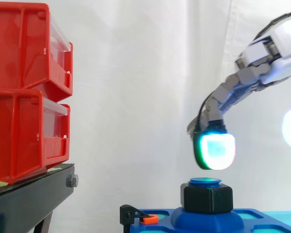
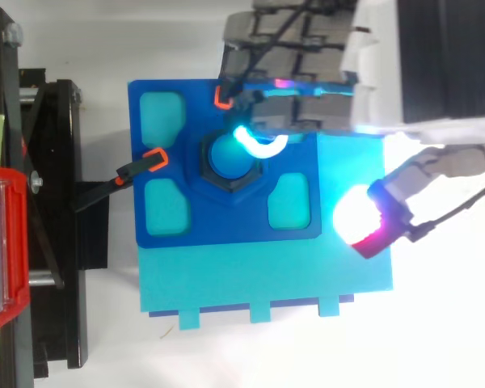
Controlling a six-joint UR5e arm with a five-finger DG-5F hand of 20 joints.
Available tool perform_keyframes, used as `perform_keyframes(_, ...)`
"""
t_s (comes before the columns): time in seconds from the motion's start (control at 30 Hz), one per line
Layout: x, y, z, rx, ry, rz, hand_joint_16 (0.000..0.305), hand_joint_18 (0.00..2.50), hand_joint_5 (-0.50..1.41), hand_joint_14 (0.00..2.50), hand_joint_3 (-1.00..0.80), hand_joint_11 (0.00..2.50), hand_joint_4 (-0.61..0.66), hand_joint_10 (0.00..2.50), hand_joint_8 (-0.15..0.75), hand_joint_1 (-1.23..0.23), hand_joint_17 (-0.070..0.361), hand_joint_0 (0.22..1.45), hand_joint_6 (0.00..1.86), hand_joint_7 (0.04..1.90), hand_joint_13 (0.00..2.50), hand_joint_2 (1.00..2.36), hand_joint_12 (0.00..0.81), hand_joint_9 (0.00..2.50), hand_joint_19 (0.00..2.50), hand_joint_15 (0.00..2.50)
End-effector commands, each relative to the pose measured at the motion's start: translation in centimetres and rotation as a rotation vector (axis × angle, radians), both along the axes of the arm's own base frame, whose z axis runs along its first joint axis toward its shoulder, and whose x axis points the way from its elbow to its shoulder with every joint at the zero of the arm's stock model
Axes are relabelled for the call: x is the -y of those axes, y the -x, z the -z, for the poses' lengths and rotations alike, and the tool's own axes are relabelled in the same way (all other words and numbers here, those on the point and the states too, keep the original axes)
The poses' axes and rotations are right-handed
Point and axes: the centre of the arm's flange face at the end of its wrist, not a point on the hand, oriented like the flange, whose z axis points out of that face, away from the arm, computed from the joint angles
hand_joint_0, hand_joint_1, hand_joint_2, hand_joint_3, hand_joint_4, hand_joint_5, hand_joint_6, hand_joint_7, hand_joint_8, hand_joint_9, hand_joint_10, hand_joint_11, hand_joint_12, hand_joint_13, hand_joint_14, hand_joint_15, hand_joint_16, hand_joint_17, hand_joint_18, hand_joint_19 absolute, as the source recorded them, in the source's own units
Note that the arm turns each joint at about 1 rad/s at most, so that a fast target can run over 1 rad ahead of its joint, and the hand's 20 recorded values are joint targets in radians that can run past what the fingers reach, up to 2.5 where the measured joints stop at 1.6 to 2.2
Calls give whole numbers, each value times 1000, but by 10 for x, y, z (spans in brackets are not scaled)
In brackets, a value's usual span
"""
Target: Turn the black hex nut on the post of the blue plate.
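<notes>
The robot hand (image 1: 231, 91) reached in from the upper right of the side view, its fingers loosely spread and gripping nothing. One glowing fingertip (image 1: 216, 148) hung just above the black hex nut (image 1: 208, 198), apart from it. Another pad (image 2: 360, 218) sat well off to the right over the cyan base (image 2: 267, 279). The nut sat on the post (image 1: 205, 181) at lower centre, in the middle of the blue plate (image 2: 168, 141).

The likely trouble, as I judged it, was that with the pads so far apart a descent could land a fingertip on the post's cap rather than against the nut's flats. The thick pads might then slip round the corners without turning it. A hard sideways push could also shift the plate.

An orange clip (image 2: 155, 159) at the plate's left edge and a second clip (image 2: 223, 95) at its top edge lay near the nut. The upper one was right beside the fingers and could snag them. The red bins (image 1: 29, 92) on the black stand (image 1: 31, 196) stood well apart at the left.
</notes>
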Motion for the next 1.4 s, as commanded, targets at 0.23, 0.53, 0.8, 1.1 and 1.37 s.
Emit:
perform_keyframes(0.23,2,38,-25,22,-24,56,66,54,-238,0,-500,150,208,4,270,-546,148,409,502,779,152,1000,409,239,74,22)
perform_keyframes(0.53,2,47,-41,32,-54,67,65,37,-232,0,-500,149,217,4,270,-535,147,414,502,795,138,1000,408,240,66,15)
perform_keyframes(0.8,3,54,-51,29,-145,113,65,27,-228,0,-500,148,224,4,269,-534,146,422,502,801,131,1000,405,242,72,18)
perform_keyframes(1.1,3,58,-59,33,-308,217,64,9,-225,0,-500,134,224,3,269,-531,144,425,502,784,121,1000,403,246,68,18)
perform_keyframes(1.37,-5,90,-67,23,-395,311,64,0,-216,0,-500,93,206,2,262,-534,143,428,502,756,100,1000,399,238,62,7)
